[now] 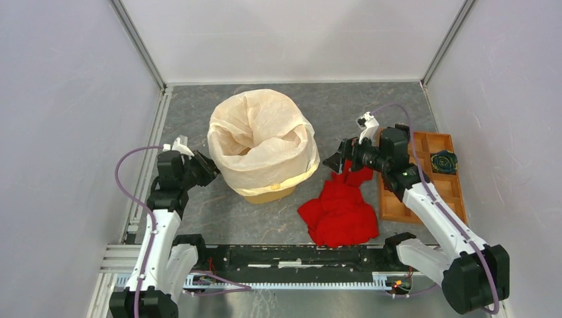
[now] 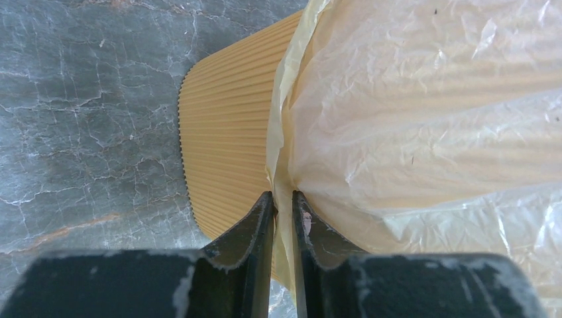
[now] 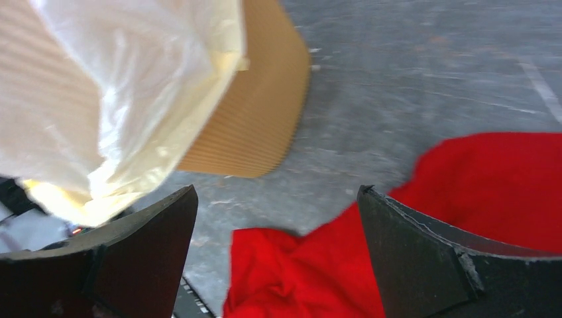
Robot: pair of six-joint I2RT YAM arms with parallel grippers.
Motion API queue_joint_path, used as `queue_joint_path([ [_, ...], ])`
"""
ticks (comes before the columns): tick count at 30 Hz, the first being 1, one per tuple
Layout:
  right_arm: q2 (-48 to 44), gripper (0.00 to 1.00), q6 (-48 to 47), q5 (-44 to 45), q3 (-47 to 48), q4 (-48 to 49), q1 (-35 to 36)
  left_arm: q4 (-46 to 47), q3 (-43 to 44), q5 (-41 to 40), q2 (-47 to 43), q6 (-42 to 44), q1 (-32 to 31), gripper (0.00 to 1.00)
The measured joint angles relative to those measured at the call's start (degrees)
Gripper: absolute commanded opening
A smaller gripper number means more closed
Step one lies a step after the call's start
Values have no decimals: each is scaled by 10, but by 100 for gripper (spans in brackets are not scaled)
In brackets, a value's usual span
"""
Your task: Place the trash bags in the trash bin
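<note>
Cream-white wrinkled film of the bag lies draped over the mouth of the yellow-orange bin, which stands on the grey bench at the centre of the top view. The bag's middle sags down inside the bin and its edge hangs over the rim, so that from above only a low strip of the bin's wall shows on the lower side.

The left gripper sits at the left side of the bin. Its fingers are pressed almost together, with a fold of the bag's hanging edge pinched between them, just beside the ribbed wall.

The right gripper hangs just right of the bin with its fingers wide apart and nothing between them. It touches neither bag nor bin.

Below it a red cloth lies crumpled on the bench, to the lower right of the bin. A wooden tray sits at the right of the frame, with a dark rolled object in its upper right compartment.
</note>
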Motion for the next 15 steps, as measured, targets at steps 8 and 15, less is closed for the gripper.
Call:
queue_joint_path([
  [8,-91,98,-67,107,30,-111,-11,-12,9,0,2,0,0,23],
  [15,-106,98,106,-10,-78,95,72,-12,9,0,7,0,0,23],
])
